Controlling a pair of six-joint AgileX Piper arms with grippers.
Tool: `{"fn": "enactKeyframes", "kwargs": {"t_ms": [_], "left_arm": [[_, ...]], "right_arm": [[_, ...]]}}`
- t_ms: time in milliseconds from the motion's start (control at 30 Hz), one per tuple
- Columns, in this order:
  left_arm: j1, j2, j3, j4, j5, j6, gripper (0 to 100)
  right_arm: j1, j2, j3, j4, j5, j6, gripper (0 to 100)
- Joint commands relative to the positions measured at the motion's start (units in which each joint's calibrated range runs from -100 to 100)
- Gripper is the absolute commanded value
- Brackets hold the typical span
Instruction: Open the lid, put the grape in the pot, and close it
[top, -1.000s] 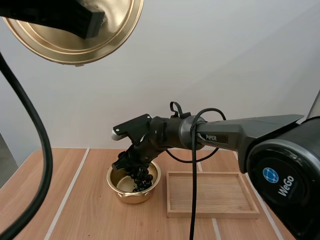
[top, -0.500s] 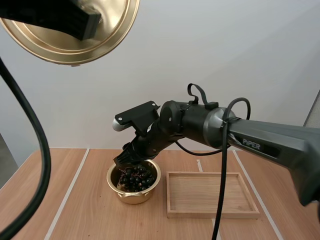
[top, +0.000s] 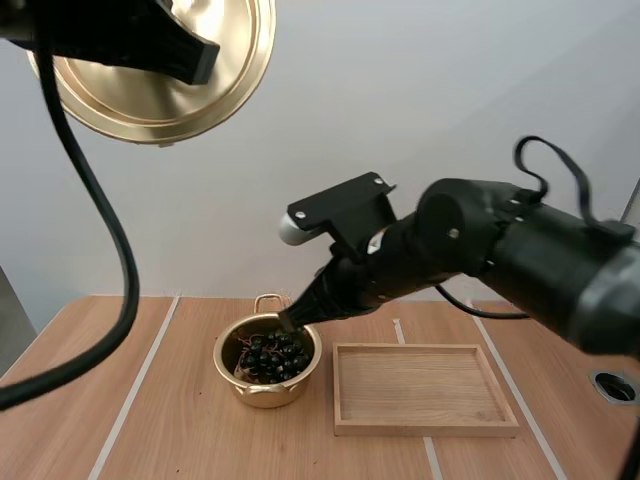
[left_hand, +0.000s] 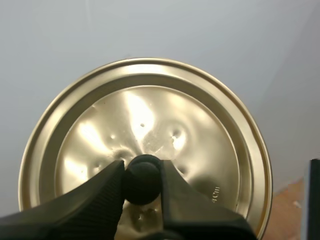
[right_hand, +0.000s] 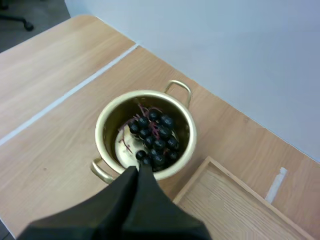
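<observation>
Grapes (right_hand: 152, 137) lie in pot (right_hand: 106, 120) (beneath right gripper (right_hand: 139, 170)).

This looks like a robotics lab bench, not a kitchen. Two black robot arms work over a pale wood-grain tabletop (top: 170, 430). The right arm (top: 520, 250) reaches across it, and the left arm (top: 100, 35) hangs high, close to the camera. The tabletop has white strips (top: 136, 388) running front to back and a round cable port (top: 612, 386) near its right edge, like a desk. Behind it stands a plain pale wall (top: 450, 90). The kitchen things are few and set out like props. There is a small brass-coloured pot (top: 265, 392) with a bunch of dark grapes (top: 272, 355) in it. Its lid (top: 215, 95) is held up in the air at the left arm's end. A shallow wooden tray (top: 430, 428) lies just beside the pot.
</observation>
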Motion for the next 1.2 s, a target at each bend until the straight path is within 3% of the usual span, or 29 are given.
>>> {"fn": "enactKeyframes", "kwargs": {"t_ms": [0, 200, 433, 700, 1167], "left_arm": [[-0.24, 4.6, -0.2, 0.2, 3.3, -0.6, 0], [-0.24, 13.2, 3.3, 0.2, 5.6, 1.9, 0], [-0.24, 23.0, 15.4, -0.7, -1.2, 4.6, 0], [-0.24, 31.5, 24.2, -10.0, -3.0, 13.2, 0], [-0.24, 43.5, 34.2, -11.4, -17.2, 18.3, 0]], "right_arm": [[-2.9, -10.0, 8.1, -0.7, 1.6, -0.1, 0], [-4.8, -23.4, 12.5, -0.9, 7.0, -0.1, 0], [-7.6, -33.8, 12.5, -1.1, 15.7, 0.7, 0], [-8.6, -35.3, 12.5, -1.2, 19.3, 1.0, 0], [-8.6, -35.3, 12.5, -2.6, 19.5, 1.1, 0]]}}
